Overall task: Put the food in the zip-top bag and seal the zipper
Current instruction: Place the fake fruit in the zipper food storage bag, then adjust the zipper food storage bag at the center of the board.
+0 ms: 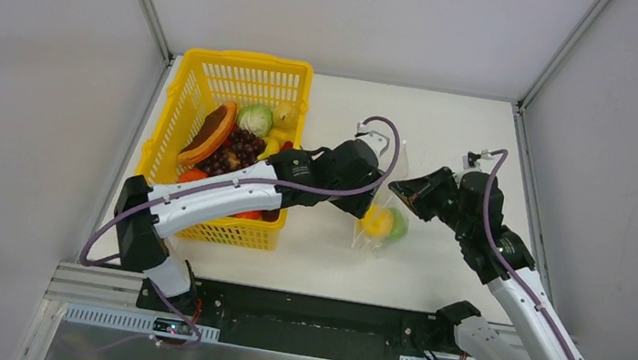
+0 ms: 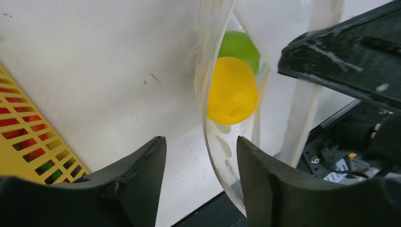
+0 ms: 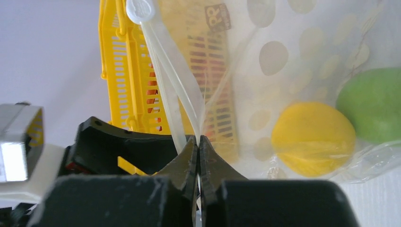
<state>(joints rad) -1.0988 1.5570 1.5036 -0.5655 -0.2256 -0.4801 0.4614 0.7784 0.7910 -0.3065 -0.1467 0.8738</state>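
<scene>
My right pincer (image 3: 198,142) is pressed together on the mouth edge of the zip-top bag (image 3: 283,56), the zipper (image 3: 163,61) rising out of the pinch toward the upper left of the wrist frame as 2 thin clear strips that end in a rounded tab. My left pincer (image 2: 201,165) stands apart and grips nothing, though the bag's clear wall curves down between its fingers, close to the one at lower right. In the overhead view the bag sits at centre frame on the white table (image 1: 450,132), right of the yellow basket (image 1: 217,85). Its long axis seems to run from the mouth, held up between my 2 wrists, down-frame to the belly. There a yellow toy fruit (image 3: 312,137) and a green one (image 3: 373,104) lie touching, so I judge that the opening points up and away from the bases. The risks I see: I hold the bag by 1 narrow pinch, and more weight could drag the film out of it. If my left fingers close or pull back carelessly, they could snag the wall and fold the mouth shut, or tip the belly so the 2 pieces roll out. Most of the food remains in the basket, so the mouth must stay wide; a strip twisted like this one may not mate cleanly when pressed.
</scene>
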